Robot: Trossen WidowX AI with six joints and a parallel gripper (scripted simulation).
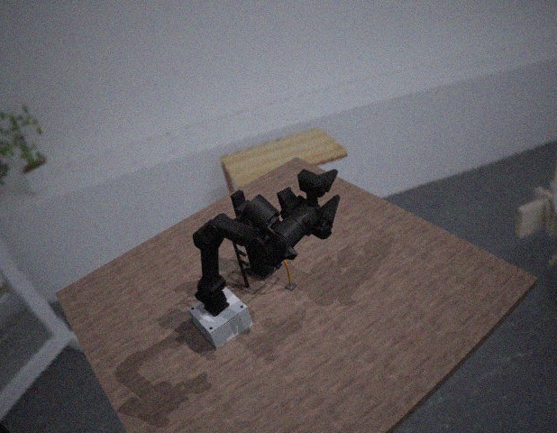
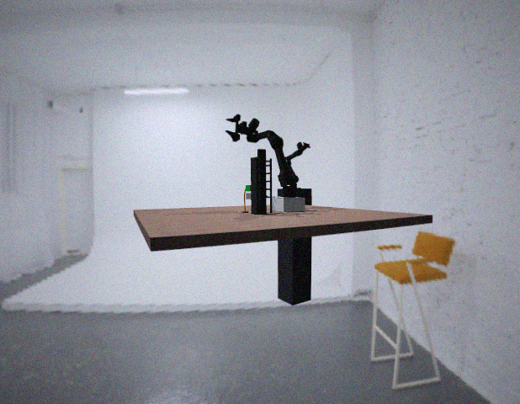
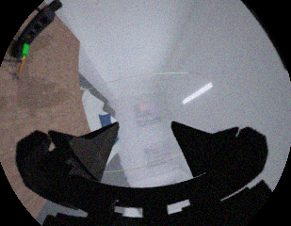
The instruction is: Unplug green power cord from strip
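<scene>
Arm raised above the table [image 2: 199, 225], claw [image 2: 232, 125] spread wide and pinching nothing — in the wrist view only blank wall shows between its two fingers. The pose keeps the claw high and well apart from the work, pointing out over the upright black power strip [image 2: 257, 180] rather than down at it. The strip stands as a tall post near the arm's grey base [image 2: 289, 203]; the green plug [image 2: 248, 188] sits on its far side, low down, with an orange cord [image 2: 244, 202] dropping from it to the table. Whether the plug is seated in a socket or merely beside the strip cannot be told at this size. As judged, the approach comes next: descend, turn toward the plug.
</scene>
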